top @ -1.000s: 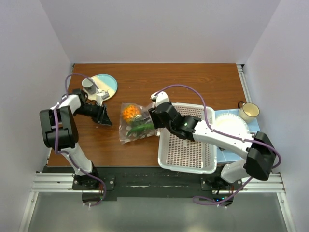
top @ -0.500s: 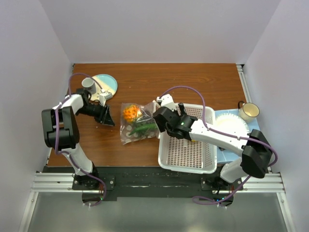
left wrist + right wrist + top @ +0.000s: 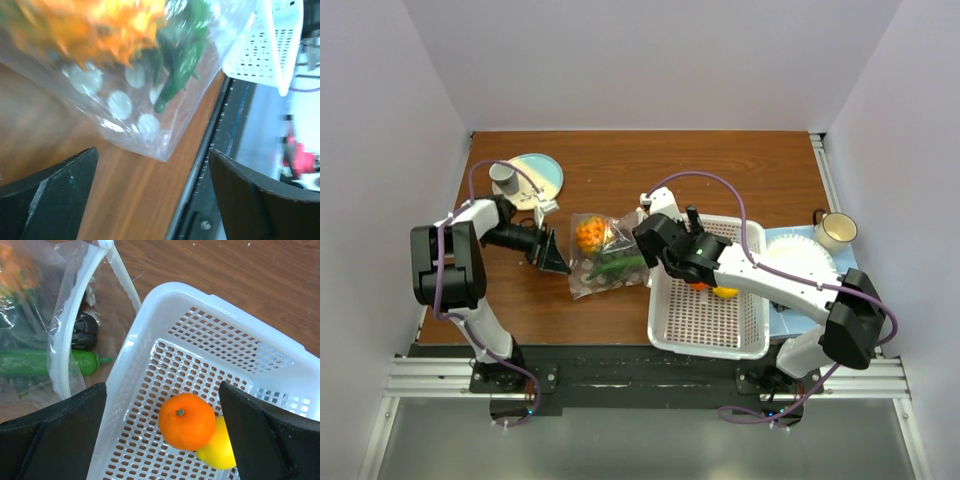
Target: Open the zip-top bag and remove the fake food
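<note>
The zip-top bag (image 3: 598, 262) lies on the wooden table just left of the white basket (image 3: 715, 325); it is clear with white dots (image 3: 120, 104). Inside it are an orange leafy piece (image 3: 587, 233), a green piece (image 3: 182, 65) and a dark piece (image 3: 84, 330). A round orange (image 3: 187, 421) and a yellow lemon (image 3: 220, 450) rest on the basket floor. My right gripper (image 3: 162, 386) hovers open above them, holding nothing. At the bag's left edge my left gripper (image 3: 152, 167) stands open, with the bag's corner (image 3: 160, 150) just ahead of its fingers and untouched.
A pale plate (image 3: 542, 176) with a grey cup (image 3: 503, 176) sits at the back left. At the right are a mug (image 3: 835, 230) and a white ribbed dish (image 3: 805, 260) on a blue cloth. The table's near edge and metal rail (image 3: 210, 165) run close below the bag.
My right gripper moved from the bag to over the basket and opened; the orange and lemon now show there. My left gripper opened wide and slid right to the bag's edge.
</note>
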Controlling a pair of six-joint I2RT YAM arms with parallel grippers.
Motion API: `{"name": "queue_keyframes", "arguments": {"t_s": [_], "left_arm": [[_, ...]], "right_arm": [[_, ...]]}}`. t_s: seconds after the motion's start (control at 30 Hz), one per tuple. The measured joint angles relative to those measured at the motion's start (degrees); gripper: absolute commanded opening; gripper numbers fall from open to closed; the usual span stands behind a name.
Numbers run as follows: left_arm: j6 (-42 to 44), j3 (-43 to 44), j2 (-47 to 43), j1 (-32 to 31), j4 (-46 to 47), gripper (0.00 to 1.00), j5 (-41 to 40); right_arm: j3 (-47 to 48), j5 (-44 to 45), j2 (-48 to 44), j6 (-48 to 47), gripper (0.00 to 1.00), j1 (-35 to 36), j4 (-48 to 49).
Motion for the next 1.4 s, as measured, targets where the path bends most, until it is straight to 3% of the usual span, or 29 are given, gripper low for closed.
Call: {"name": "queue_keyframes", "arguments": {"t_s": [0.17,0.33,0.4,0.5,0.53,0.57,0.87,1.2,1.4], "left_arm": [[-4.6,-4.2,0.2,-0.9,4.1,1.00,-0.9],[-13.8,-5.1,-1.6,-3.2,15.4,1.00,-6.7],[-16.1,-5.1,-1.9,-4.6,18.1,0.93,-6.7],[-17.7,-5.1,-1.3,-5.9,19.8,0.55,-5.2],[-17.9,-5.0,-0.8,-6.3,20.2,0.13,-4.2],[-17.7,-4.7,0.0,-6.5,20.5,0.00,-2.8],[-13.1,-0.4,2.1,-5.7,16.3,0.00,0.1],[-1.7,16.7,-5.2,0.4,0.1,0.00,-16.6],[2.6,16.3,-9.9,0.3,-3.8,0.00,-22.2]], "right_arm": [[0.2,-0.6,0.0,-0.7,0.99,0.0,0.7],[0.2,-1.3,0.0,-1.0,0.99,0.0,1.2],[0.2,-1.3,0.0,-1.0,0.98,0.0,1.3],[0.2,-1.7,-0.1,-1.0,0.99,0.0,1.7],[0.2,-1.7,-0.2,-1.0,0.99,0.0,1.8],[0.2,-1.9,-0.4,-1.0,0.99,0.0,1.9],[-0.1,-2.8,-2.6,-1.1,0.99,0.0,3.0],[-0.4,-5.7,2.5,-3.0,0.94,0.0,9.6],[-0.6,-9.1,8.8,-4.1,0.90,0.0,16.4]]}}
